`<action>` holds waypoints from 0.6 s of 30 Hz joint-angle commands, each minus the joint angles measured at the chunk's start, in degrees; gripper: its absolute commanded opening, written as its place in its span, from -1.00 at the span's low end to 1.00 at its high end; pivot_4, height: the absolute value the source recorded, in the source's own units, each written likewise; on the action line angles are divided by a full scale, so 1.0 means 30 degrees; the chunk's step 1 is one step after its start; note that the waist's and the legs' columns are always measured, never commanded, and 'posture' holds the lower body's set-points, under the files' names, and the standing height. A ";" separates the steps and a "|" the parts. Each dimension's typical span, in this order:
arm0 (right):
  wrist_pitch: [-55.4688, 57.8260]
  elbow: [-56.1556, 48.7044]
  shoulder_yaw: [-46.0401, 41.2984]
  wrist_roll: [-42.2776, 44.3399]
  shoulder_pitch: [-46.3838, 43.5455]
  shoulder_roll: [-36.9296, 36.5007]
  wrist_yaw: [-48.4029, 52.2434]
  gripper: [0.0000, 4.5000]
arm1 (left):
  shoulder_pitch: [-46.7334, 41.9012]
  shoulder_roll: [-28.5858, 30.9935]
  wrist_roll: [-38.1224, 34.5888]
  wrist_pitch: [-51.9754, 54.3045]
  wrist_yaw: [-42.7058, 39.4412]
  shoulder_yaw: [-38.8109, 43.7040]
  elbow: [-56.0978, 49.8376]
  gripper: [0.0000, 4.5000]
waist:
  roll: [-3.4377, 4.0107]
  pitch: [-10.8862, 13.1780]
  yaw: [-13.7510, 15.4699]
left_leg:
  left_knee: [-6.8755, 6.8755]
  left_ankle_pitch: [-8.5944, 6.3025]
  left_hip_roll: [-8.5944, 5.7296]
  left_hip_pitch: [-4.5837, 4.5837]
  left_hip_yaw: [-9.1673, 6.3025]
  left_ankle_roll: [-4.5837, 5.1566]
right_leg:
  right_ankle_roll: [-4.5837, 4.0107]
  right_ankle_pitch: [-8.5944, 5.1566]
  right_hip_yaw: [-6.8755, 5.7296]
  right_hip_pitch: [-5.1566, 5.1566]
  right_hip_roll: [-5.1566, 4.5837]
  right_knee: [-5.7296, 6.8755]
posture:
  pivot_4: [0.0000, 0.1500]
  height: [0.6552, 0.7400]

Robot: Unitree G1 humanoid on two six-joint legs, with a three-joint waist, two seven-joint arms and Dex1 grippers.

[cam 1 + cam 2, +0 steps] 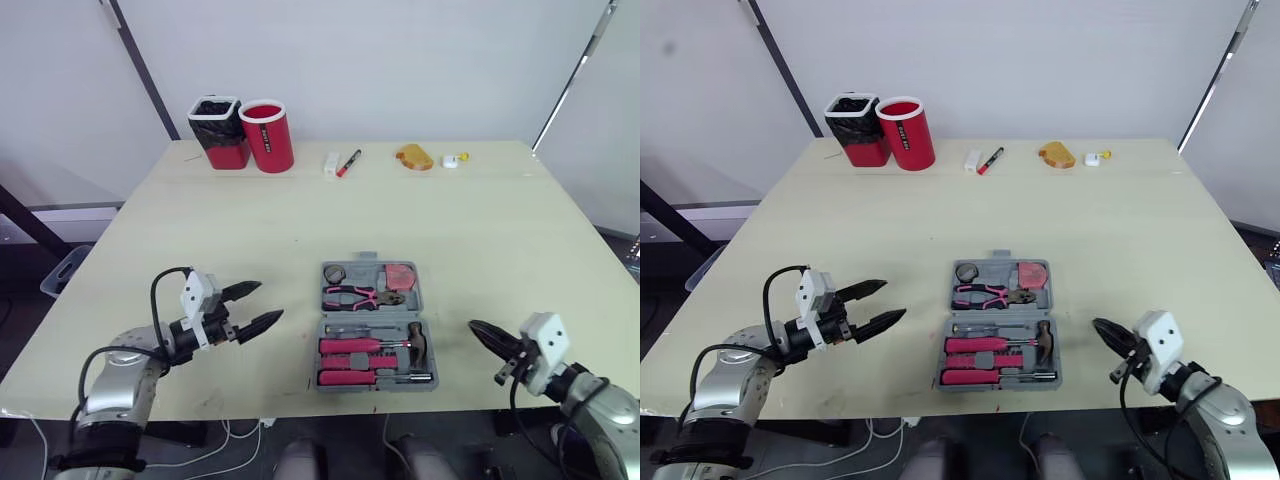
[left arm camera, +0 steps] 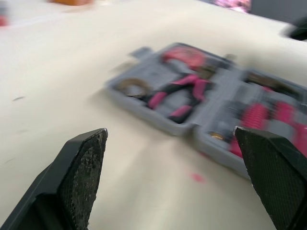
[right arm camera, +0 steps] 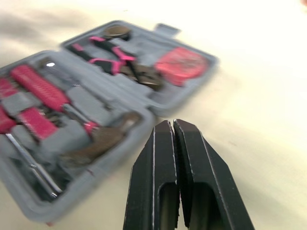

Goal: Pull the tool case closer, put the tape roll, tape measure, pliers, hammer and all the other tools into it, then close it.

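so, the left gripper [image 1: 268, 302] has its two fingers spread wide with nothing between them, hovering above the table [image 1: 480, 220] just to the left of the tool case [image 1: 372, 313]. the right gripper [image 1: 478, 330] has its fingers pressed flat together, empty too, near the case's right side.

the case lies open and flat at the middle of the near edge, well within reach of both arms. its far half holds the tape roll [image 1: 334, 273], the pliers [image 1: 362, 295] and the red tape measure [image 1: 399, 277]. the near half holds the hammer [image 1: 415, 338] and pink-handled screwdrivers [image 1: 350, 346]. it is grey moulded plastic, each tool in its own recess, with a small tab on the far rim.

packing looks done, so closing is likely the step in hand. that calls for a fingertip under the far rim to fold that half over the hinge, while the other gripper keeps the case from sliding.
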 commanded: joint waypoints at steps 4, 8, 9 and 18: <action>-0.1774 0.0793 -0.3205 0.1524 0.1588 0.0622 -0.0184 0.17 | 0.0047 -0.0251 0.0491 -0.0965 0.1072 0.1039 0.1417 1.00 | 0.0000 -0.0001 -0.0050 | -0.0001 0.0000 0.0001 -0.0001 0.0003 0.0000 | 0.0000 0.0000 0.0001 0.0000 -0.0002 -0.0003 | 1.00 1.00; -0.2574 0.2024 -0.4531 0.2022 0.2595 0.0465 0.0584 0.96 | 0.0476 0.0186 0.0499 -0.1126 0.1193 0.1817 0.2070 1.00 | 0.0002 -0.0003 -0.0048 | -0.0001 0.0000 0.0001 0.0017 0.0005 0.0000 | 0.0000 0.0000 0.0002 0.0012 -0.0003 0.0003 | 1.00 1.00; -0.2694 0.2323 -0.4792 0.2184 0.2747 0.0416 0.0812 0.99 | 0.0557 0.0298 0.0448 -0.1192 0.1289 0.2130 0.2258 1.00 | 0.0002 -0.0003 -0.0047 | -0.0001 -0.0001 0.0002 0.0016 0.0007 0.0000 | -0.0001 -0.0001 0.0003 0.0011 -0.0003 0.0001 | 1.00 1.00; -0.3469 0.4004 -0.5372 0.2071 0.3086 -0.0113 0.1805 0.99 | 0.1326 0.0956 0.0713 -0.2038 0.0833 0.3130 0.3341 1.00 | 0.0006 -0.0005 -0.0050 | -0.0006 -0.0002 0.0004 0.0054 0.0030 -0.0001 | -0.0004 -0.0004 0.0005 0.0040 -0.0022 0.0001 | 1.00 1.00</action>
